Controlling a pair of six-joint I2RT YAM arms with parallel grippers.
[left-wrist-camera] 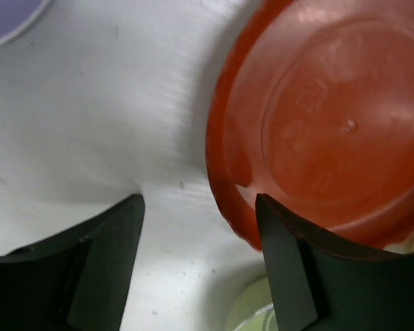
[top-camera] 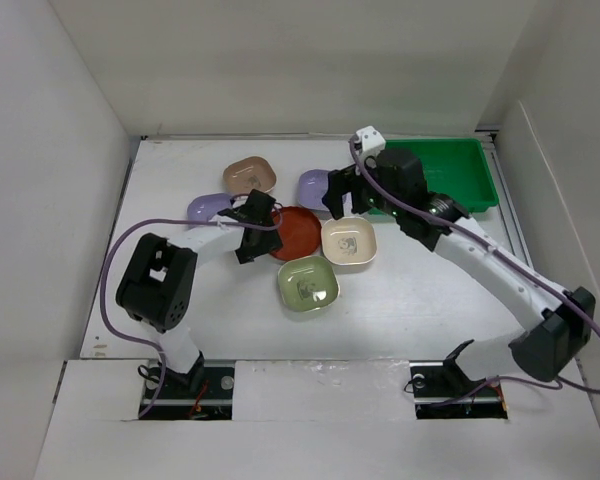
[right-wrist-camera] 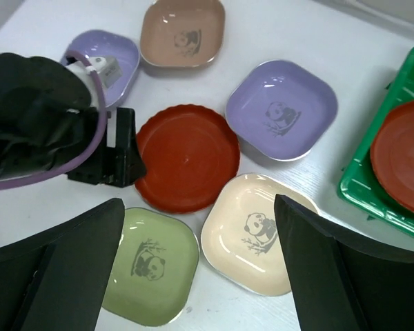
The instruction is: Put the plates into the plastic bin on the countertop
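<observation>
Logged six dishes loose on the flat white worktop (top-camera: 430,300), clustered at centre of the top view. Found one round flat red plate (right-wrist-camera: 400,155) already inside the shallow bright green plastic bin (top-camera: 460,170), upper right of the top view, right edge of the right wrist view.

Located second round red plate (top-camera: 295,232) at the middle of the cluster. Around it:
- tan-brown rounded-square dish (top-camera: 249,175) above
- lilac rounded-square dish (top-camera: 313,185) upper right, between plate and bin
- second lilac dish (top-camera: 208,208) at left
- cream rounded-square dish (top-camera: 349,243) at right
- pale green rounded-square dish (top-camera: 307,283) below

Cream and pale green dishes just beside the red rim; touching or not, cannot tell.

Found left end effector (left-wrist-camera: 196,207) low at the red plate's left edge, jaws apart. One finger (left-wrist-camera: 290,269) overlapping the rim, the other (left-wrist-camera: 103,262) over bare worktop. Not clamped. Purple cable (right-wrist-camera: 90,138) and arm body covering part of the left lilac dish in the right wrist view.

Found right end effector (right-wrist-camera: 196,203) held above the cluster, jaws wide apart, gripping nothing. Red plate framed between them in its own view. In the top view, right arm (top-camera: 480,255) over the left part of the bin, hiding the plate inside.
</observation>
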